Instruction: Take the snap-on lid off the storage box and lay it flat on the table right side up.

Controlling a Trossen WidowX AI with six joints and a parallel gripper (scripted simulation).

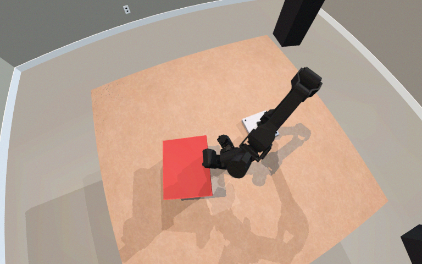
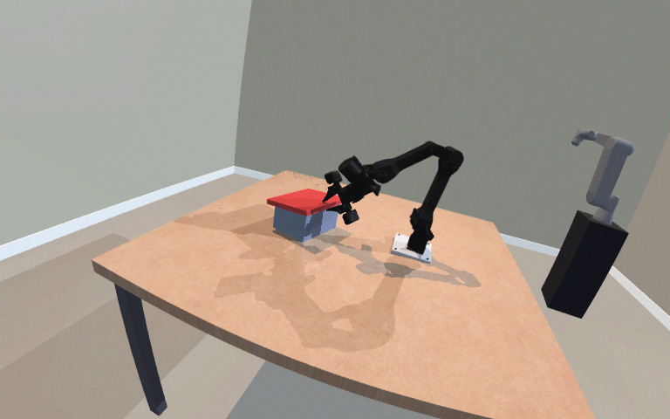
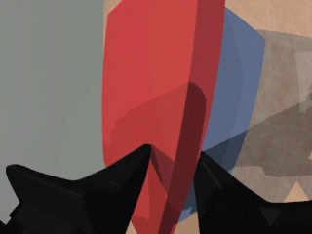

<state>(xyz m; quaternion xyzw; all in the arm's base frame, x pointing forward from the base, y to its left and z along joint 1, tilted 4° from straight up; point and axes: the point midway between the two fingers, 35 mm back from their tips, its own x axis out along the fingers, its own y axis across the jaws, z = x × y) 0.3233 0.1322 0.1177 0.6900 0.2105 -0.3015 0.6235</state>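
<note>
table point(image 2: 432, 332): wooden top; carries the box, the arm's white base plate point(image 2: 397, 250) and heavy shadows.
arm point(image 2: 432, 192): reaches from the base plate toward the box, wrist rolled so the jaws bite sideways onto the lid edge.
storage box point(image 2: 297, 223): blue, sits on the table under the lid; mostly hidden from the top view.
lid point(image 1: 183, 166): red, overhangs the box all round. Looks still seated on the gripper side, no gap shows over the box in the wrist view; whether the far side is unsnapped, cannot tell.
gripper point(image 3: 172, 166): pinching the lid's near edge, one finger over the top face, one under the rim.
step in hand (judgement): peeling the lid off.
how to do it well: lift the gripped edge slowly and mostly straight up; avoid sideways pull, which would drag the box. Keep the pinch firm. Once free, carry the lid well apart from the box, level it, red face up, then release low.
risk: box tipping or sliding if the far snaps hold.
</note>
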